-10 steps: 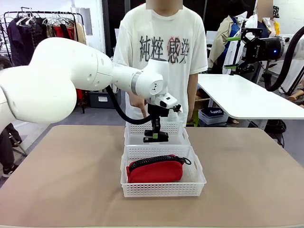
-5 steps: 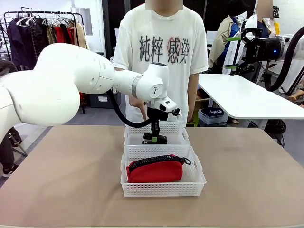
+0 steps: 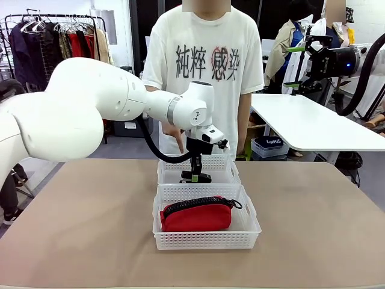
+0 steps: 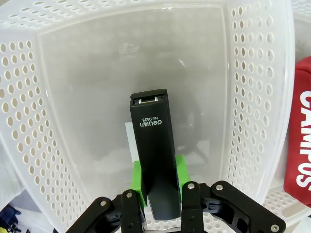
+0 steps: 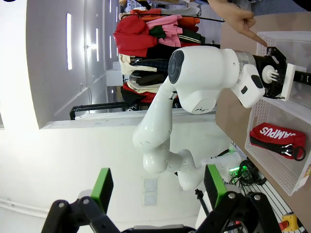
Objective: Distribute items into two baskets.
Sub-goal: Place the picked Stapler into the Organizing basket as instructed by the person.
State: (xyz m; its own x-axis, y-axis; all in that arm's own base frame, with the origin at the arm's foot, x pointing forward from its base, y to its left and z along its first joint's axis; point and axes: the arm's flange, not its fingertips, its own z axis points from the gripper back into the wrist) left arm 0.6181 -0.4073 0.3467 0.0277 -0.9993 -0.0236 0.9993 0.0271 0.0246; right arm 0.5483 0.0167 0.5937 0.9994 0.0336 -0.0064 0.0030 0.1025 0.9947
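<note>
Pinching the slim matte-black stapler (image 4: 154,145), left gripper (image 4: 158,199) hangs inside the perforated white basket (image 4: 252,97).

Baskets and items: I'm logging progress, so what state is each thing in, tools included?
Pouch: zipped, lying in near basket.
Stapler: closed, held flat inside far basket.
Left tool: shut on stapler.
Right tool: open, holding nothing.
Person's hand: pointing at far basket.

Red pouch (image 3: 197,214) lies in near basket (image 3: 207,241); black stapler (image 4: 155,145) inside far basket (image 4: 63,121)
</note>
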